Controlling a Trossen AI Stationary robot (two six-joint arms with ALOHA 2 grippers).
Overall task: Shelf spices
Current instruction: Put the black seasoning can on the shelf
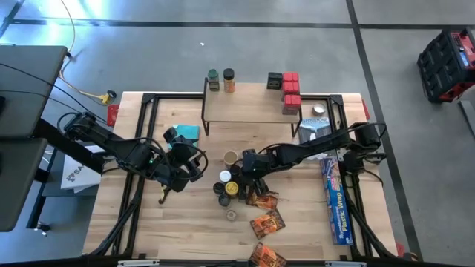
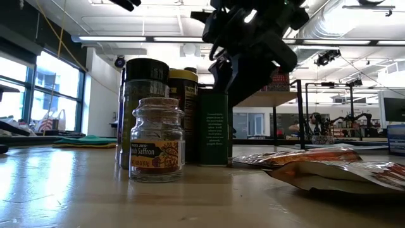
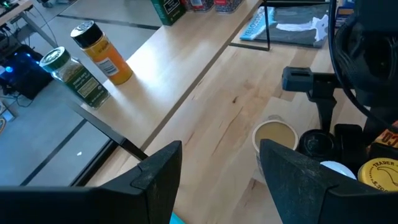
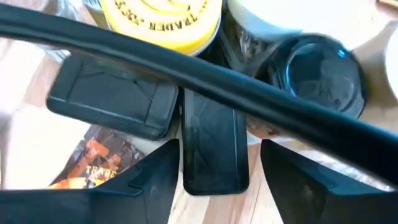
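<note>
The table [image 1: 148, 222] carries the shelf [image 1: 245, 106] at its far edge, on a grey floor. My right gripper [image 4: 214, 180] hangs spread over the jars [image 1: 228, 189] clustered mid-table, a black tin [image 4: 214, 143] between its fingers, untouched as far as I can tell. My left gripper [image 3: 217, 177] hovers open nearby, empty.

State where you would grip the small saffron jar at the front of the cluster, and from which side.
Probably the lid and narrow neck of the saffron jar, coming straight down from above. It stands upright with its top clear, while taller jars crowd close behind it, leaving little room for a finger there.
</note>
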